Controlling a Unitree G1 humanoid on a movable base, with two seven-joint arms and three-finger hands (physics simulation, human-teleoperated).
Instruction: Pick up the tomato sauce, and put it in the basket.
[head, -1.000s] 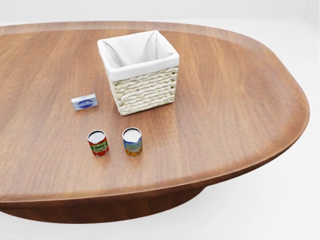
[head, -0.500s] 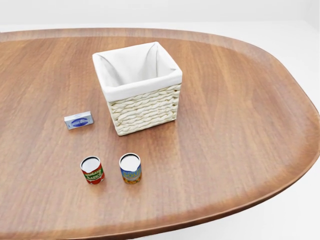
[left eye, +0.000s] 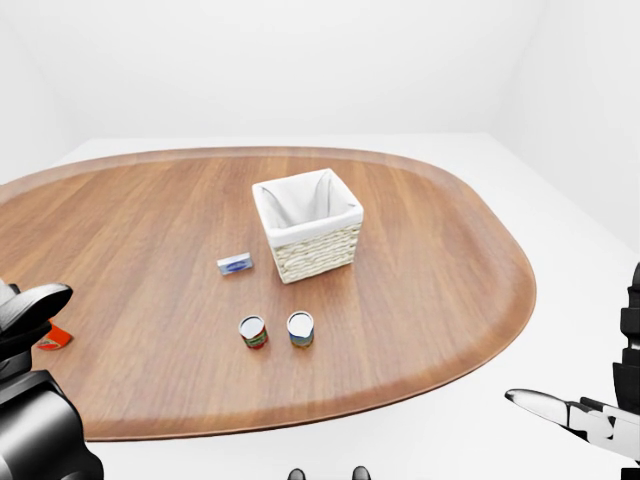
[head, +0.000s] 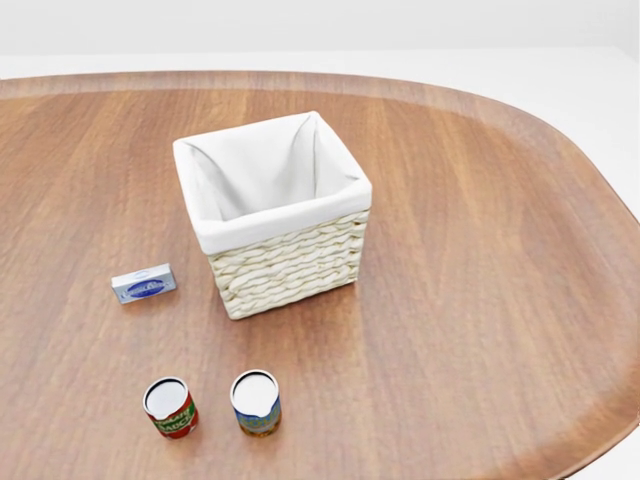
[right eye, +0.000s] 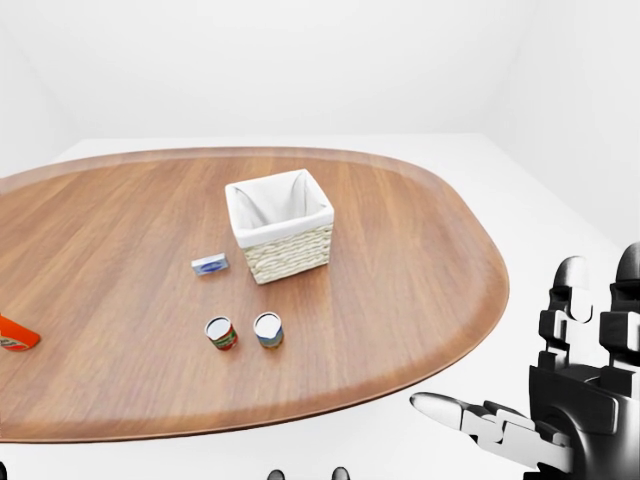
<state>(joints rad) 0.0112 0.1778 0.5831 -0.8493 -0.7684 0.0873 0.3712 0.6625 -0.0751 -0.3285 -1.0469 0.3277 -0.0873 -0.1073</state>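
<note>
Right hand (right eye: 560, 400) sits at about 4 o'clock in the right-eye view, off the tabletop (right eye: 420, 260), fingers spread wide and holding nothing. Left hand (left eye: 25, 320) shows at 8 o'clock in the left-eye view as a dark shape over the tabletop edge; cannot tell how far open it is, and nothing seen in it.

Tomato sauce (head: 170, 407), a small red-labelled can, stands upright at 7 o'clock in the head view. Just beside it toward 3 o'clock, not touching, stands a blue-labelled can (head: 256, 402), also upright.

Basket (head: 290, 265), pale wicker with white cloth lining, sits near centre of the head view, up toward 1 o'clock from the two cans and well apart from them. Small blue-and-white box (head: 143, 284) lies flat at the basket's 9 o'clock, near it.

Orange packet (right eye: 14, 335) lies at 9 o'clock in the right-eye view, well apart from the rest.
</note>
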